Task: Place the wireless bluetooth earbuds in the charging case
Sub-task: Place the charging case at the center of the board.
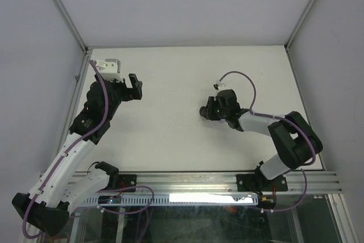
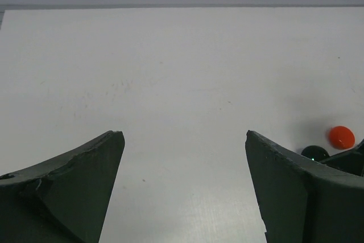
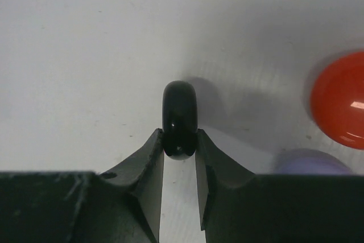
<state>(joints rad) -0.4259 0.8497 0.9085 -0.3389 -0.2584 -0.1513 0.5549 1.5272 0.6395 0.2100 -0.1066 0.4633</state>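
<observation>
Right gripper (image 3: 180, 135) is pinched on the black round case, catching only its near end between the fingertips. Most of the case sticks out past them and sits on or just above the table (image 2: 170, 55); I can't tell which. The red case (image 3: 341, 101) and the lilac case (image 3: 313, 162) sit just off to one side, close by but not touching the black one. Left gripper (image 2: 183, 136) is spread wide with nothing in it, well apart over bare table. I can't see the earbuds in any view.

Handling-wise, I reckon the case weighs basically nothing, and it's hard, glossy plastic with rounded sides. So it won't squash, but it could easily squirt out of a tip pinch or twist in the fingers. If I were regrabbing, I'd go further down across the narrow width so the pads sit on the flattest bit, with gentle pressure and no fast swings. The neighbours are light enough that any nudge would send them skating.
</observation>
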